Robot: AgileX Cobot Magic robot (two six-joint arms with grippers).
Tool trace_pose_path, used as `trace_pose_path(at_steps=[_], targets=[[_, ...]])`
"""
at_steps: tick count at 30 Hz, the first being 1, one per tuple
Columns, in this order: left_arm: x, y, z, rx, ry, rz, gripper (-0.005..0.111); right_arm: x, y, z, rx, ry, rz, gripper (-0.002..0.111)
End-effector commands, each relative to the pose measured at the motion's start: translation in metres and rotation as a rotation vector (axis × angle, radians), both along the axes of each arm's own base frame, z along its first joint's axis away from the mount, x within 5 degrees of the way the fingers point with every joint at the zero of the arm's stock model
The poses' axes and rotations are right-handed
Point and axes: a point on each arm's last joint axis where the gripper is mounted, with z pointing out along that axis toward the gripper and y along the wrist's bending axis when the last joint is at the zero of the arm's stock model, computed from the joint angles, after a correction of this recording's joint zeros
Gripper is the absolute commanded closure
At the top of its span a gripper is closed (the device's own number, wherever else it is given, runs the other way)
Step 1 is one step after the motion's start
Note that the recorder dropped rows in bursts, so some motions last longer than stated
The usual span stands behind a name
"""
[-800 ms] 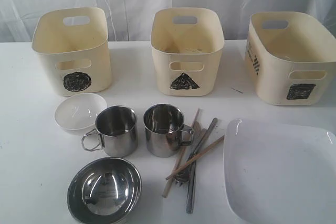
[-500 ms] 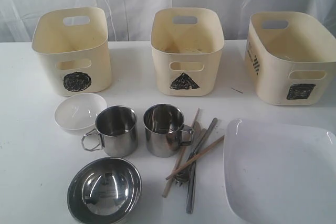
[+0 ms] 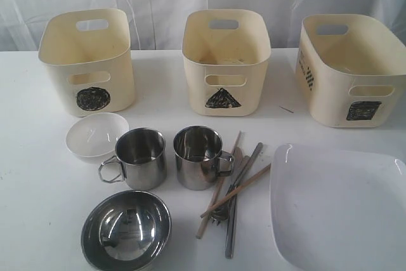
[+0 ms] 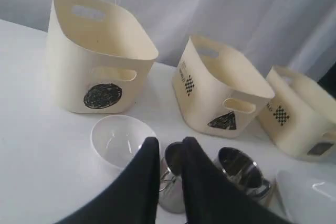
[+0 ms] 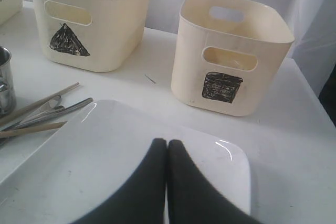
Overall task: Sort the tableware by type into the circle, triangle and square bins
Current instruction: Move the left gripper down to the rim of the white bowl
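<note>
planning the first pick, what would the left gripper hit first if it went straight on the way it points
Most likely the nearer steel mug, which shows in the gap between the left gripper's slightly parted fingers. The small white bowl sits just off that line. Depth is unclear, so this is a guess.

Three cream tubs are standing in a row along the back of the white surface [image 3: 38,188]: the circle tub [image 3: 117,74], triangle tub [image 3: 254,87] and square tub [image 3: 330,99]. In front, two steel mugs [image 3: 141,157] [image 3: 196,157] are sitting upright side by side. The small white bowl [image 3: 92,134] is touching the left one and the steel bowl [image 3: 127,230] is sitting nearer. Wooden chopsticks [image 3: 244,185] are lying crossed over metal cutlery [image 3: 232,230], beside the large white plate [image 3: 336,207].
</note>
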Motion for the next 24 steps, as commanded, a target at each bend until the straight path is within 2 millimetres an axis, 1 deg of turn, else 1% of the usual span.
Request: trace_pose_path(at_steps=[1,4,7,8,10,14,19,24], targets=[[0.017,-0.007,0.023,0.21,0.075,-0.049,0.083,0.0,0.0,-0.002,-0.003,-0.005,0.004,0.108],[0.035,-0.013,0.031,0.284,0.169,-0.08,0.075,0.0,0.0,-0.002,-0.003,-0.005,0.004,0.108],[0.052,-0.02,0.036,0.325,0.276,-0.106,0.057,0.0,0.0,-0.002,-0.003,-0.005,0.004,0.108],[0.058,-0.022,0.035,0.347,0.308,-0.118,0.049,0.0,0.0,-0.002,-0.003,-0.005,0.004,0.108],[0.067,-0.025,0.034,0.369,0.352,-0.13,0.043,0.0,0.0,-0.002,-0.003,-0.005,0.004,0.108],[0.09,-0.031,0.021,0.453,0.426,-0.152,0.043,0.0,0.0,-0.002,-0.003,-0.005,0.004,0.108],[0.111,-0.037,0.001,0.488,0.542,-0.164,0.043,0.0,0.0,-0.002,-0.003,-0.005,0.004,0.108],[0.127,-0.041,-0.007,0.485,0.529,-0.146,0.043,0.0,0.0,-0.002,-0.003,-0.005,0.004,0.108]])
